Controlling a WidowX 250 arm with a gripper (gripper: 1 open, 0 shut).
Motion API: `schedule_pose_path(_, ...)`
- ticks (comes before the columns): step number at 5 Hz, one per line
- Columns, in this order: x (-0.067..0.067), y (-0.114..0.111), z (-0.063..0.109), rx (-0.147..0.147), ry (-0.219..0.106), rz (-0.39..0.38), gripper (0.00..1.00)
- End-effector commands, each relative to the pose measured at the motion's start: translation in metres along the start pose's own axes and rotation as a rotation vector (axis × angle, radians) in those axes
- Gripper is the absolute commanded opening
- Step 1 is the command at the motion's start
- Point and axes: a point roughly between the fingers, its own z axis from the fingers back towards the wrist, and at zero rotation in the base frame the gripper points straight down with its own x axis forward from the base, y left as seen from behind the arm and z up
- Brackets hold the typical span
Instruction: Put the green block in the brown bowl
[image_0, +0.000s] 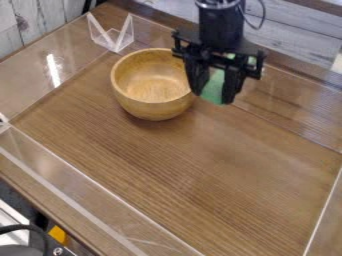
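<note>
The green block (215, 84) hangs upright in the air, clamped between the black fingers of my gripper (217, 86), which points straight down. It hovers just right of the brown bowl (154, 84), close to the bowl's right rim and a little above it. The round light-brown wooden bowl sits on the wooden tabletop at the upper left, and nothing shows inside it. The black arm rises out of the top of the picture above the gripper.
A clear plastic V-shaped piece (110, 33) stands behind the bowl at the upper left. Low clear plastic walls (80, 195) border the wooden table (201, 170) along its left, front and right edges.
</note>
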Motion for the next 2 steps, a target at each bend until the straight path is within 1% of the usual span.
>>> schedule_pose_path(1, 0.022, 0.009, 0.007, -0.005, -0.047, 0.075, 0.0)
schedule_pose_path(2, 0.034, 0.015, 0.003, -0.008, -0.039, 0.123, 0.0)
